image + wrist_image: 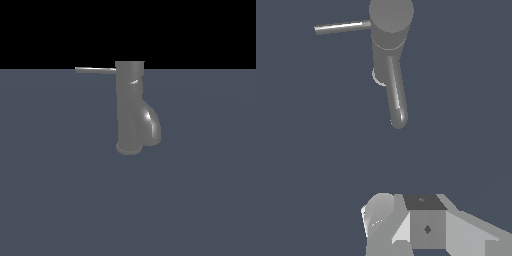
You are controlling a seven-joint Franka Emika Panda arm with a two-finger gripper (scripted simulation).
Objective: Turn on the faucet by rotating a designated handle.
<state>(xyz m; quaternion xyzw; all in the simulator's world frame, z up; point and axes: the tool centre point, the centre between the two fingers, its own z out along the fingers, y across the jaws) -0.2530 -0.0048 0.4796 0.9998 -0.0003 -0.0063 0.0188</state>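
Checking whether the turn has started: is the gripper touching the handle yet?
No. In the wrist view the gripper sits well apart from the handle on the faucet.

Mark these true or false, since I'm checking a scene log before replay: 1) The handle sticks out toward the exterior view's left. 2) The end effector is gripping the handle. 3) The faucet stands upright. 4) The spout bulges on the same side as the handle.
1) True: the handle juts left from the faucet top.
2) False: the end effector is apart from the handle, touching nothing.
3) True.
4) False: the spout bulges toward the exterior view's right, opposite the handle.
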